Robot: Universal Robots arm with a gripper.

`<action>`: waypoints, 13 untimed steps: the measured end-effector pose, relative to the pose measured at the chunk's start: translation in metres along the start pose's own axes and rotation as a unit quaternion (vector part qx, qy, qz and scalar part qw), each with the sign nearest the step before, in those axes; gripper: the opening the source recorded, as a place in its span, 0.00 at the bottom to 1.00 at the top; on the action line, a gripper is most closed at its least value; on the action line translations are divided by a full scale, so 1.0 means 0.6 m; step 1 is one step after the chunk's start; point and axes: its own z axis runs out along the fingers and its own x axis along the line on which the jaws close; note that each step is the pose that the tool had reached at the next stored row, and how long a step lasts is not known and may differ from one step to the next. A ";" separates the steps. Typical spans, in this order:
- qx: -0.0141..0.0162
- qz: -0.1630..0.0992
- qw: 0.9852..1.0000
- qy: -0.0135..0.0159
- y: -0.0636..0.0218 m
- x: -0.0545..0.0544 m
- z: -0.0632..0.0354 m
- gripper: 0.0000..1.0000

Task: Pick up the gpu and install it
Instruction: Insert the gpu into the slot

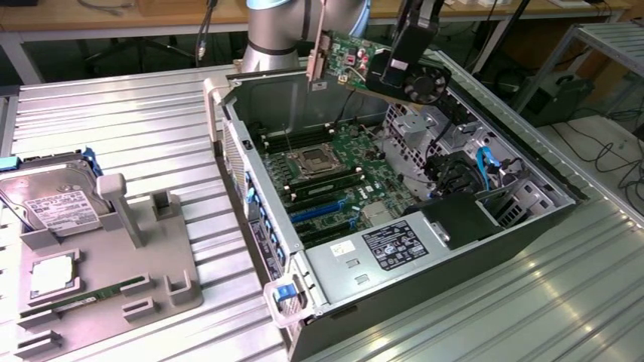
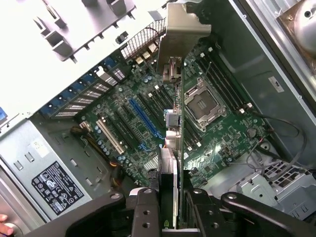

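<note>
The gripper (image 1: 400, 60) has its fingers (image 2: 144, 213) closed narrowly on the gpu (image 1: 349, 50). The card hangs at the upper centre of the exterior frame, above the open computer case (image 1: 443, 302), with its silver bracket (image 1: 315, 51) toward the exterior view's left. Seen edge-on from the wrist, the card seems clear of the motherboard (image 1: 332, 175), though depth is hard to judge. A hard drive (image 1: 60, 200) rests at the left edge of the exterior frame.

The gpu (image 1: 352, 53), a thin flat circuit-board card, is green, with a silver metal bracket and a round black fan (image 1: 427, 80). The large motherboard (image 1: 337, 181) is green too, crossed by a long blue plastic slot (image 1: 317, 210). The moulded plastic fixture tray (image 1: 111, 256) is plain grey. The ribbed metal table (image 1: 131, 113) shows silver stripes.
</note>
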 end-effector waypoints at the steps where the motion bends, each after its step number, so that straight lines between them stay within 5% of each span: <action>1: 0.000 -0.003 1.000 0.000 0.000 0.000 0.000 0.27; 13: 0.000 -0.050 0.999 0.002 0.000 0.000 0.000 0.27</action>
